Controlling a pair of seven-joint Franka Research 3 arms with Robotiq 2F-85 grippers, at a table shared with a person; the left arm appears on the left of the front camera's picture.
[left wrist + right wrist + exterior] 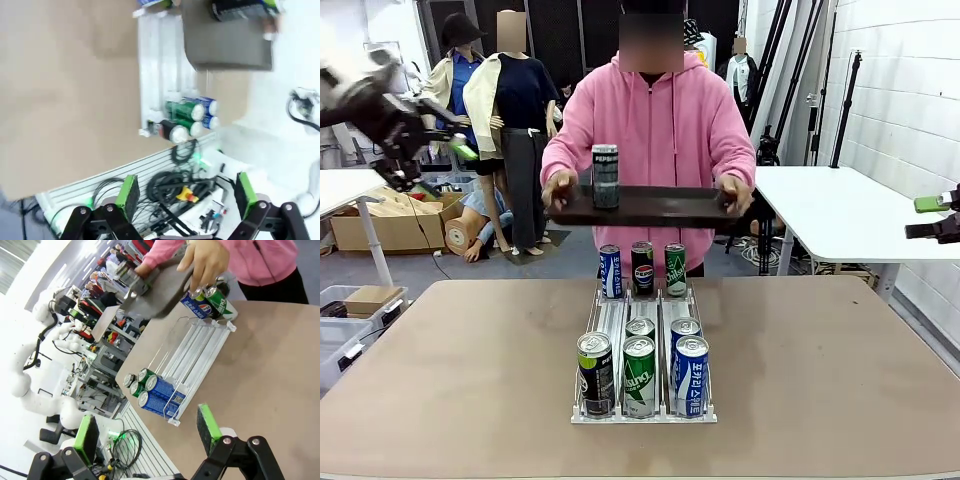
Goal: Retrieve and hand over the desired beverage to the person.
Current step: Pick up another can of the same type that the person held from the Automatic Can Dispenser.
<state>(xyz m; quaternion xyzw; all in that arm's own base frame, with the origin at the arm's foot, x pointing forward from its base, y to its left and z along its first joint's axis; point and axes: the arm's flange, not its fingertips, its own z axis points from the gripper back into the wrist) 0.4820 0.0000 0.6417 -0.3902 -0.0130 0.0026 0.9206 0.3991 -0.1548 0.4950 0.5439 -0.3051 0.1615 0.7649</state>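
Now the dark can [605, 176] stands on the tray [660, 206] the person [665, 120] holds; our left gripper [184, 192] and right gripper [147, 427] hang spread, empty; we judge a tilted tray could topple it

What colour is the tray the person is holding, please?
The tray is dark brown, clearest in the front view.

A can rack [615, 318] lies on the middle of the table [450, 370], with five cans [640, 375] at its near end, three in front and two just behind. Three more cans [643, 268] stand in a row at its far end. Behind the table the person [660, 110] holds a tray [660, 207] above those far cans, and a Pepsi can [605, 176] stands upright on its left part.
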